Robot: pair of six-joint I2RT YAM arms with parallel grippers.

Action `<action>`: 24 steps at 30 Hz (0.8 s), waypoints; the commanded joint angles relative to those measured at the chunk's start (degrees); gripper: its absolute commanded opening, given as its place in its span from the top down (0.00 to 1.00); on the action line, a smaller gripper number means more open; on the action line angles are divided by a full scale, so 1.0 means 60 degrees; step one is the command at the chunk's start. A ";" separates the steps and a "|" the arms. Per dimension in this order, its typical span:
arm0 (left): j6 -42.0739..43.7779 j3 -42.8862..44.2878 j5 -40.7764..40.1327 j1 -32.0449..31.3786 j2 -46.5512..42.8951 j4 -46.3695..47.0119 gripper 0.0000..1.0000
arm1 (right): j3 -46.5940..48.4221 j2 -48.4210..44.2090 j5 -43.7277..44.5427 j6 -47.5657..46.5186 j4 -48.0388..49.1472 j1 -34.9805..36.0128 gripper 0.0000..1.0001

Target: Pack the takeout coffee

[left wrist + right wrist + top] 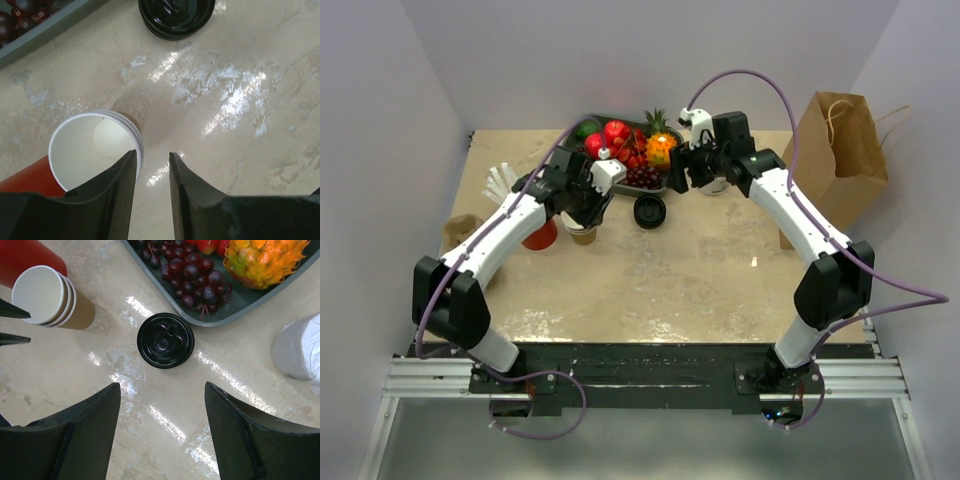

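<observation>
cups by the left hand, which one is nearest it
The open brown cup, white inside, no lid: one finger of the left hand is at its rim. The red cup stands beside it, farther off.

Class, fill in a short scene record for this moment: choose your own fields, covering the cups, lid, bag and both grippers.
Brown cups: nested stack, lidless, upright on the table beside the red cup
Black lid: flat on the table, apart from the cups, near the fruit tray
Paper bag: standing at the table's right side
Left gripper: jaws narrowly apart at the stack's rim; no grip visible
Right gripper: open, above the black lid
Packing: not yet begun
</observation>
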 commanded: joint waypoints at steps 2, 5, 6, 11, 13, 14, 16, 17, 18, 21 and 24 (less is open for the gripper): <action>-0.0589 0.1481 -0.0364 0.0006 0.0712 -0.0665 0.64 | -0.0110 -0.0674 0.0311 0.0027 0.0457 -0.0012 0.28; -0.0604 0.1746 -0.0262 0.0021 0.0992 -0.0959 0.62 | -0.0081 -0.0660 0.0413 -0.0091 0.0458 -0.0012 0.28; -0.0604 0.1732 -0.0247 0.0006 0.1021 -0.1003 0.62 | -0.0067 -0.0601 0.0428 -0.0120 0.0457 -0.0012 0.28; -0.0663 0.1659 -0.0189 0.0006 0.1080 -0.1179 0.64 | -0.0052 -0.0528 0.0443 -0.0194 0.0486 -0.0012 0.28; -0.0706 0.1673 -0.0174 0.0006 0.1065 -0.1237 0.65 | -0.0067 -0.0498 0.0385 -0.0179 0.0516 0.0003 0.28; -0.0706 0.1673 -0.0232 0.0006 0.1065 -0.1223 0.65 | -0.0081 -0.0484 0.0385 -0.0179 0.0530 0.0003 0.27; -0.0721 0.1615 -0.0378 0.0006 0.1095 -0.1266 0.65 | -0.0067 -0.0455 0.0370 -0.0179 0.0531 -0.0012 0.27; -0.0707 0.1600 -0.0393 0.0006 0.1109 -0.1281 0.66 | -0.0096 -0.0454 0.0370 -0.0193 0.0516 -0.0012 0.27; -0.0677 0.1571 -0.0408 0.0006 0.1153 -0.1296 0.66 | -0.0081 -0.0440 0.0370 -0.0194 0.0530 -0.0012 0.27; -0.0648 0.1556 -0.0393 0.0006 0.1197 -0.1252 0.67 | -0.0096 -0.0440 0.0370 -0.0208 0.0530 -0.0012 0.27; -0.0619 0.1600 -0.0554 0.0006 0.1256 -0.1194 0.67 | -0.0096 -0.0440 0.0370 -0.0223 0.0516 -0.0012 0.27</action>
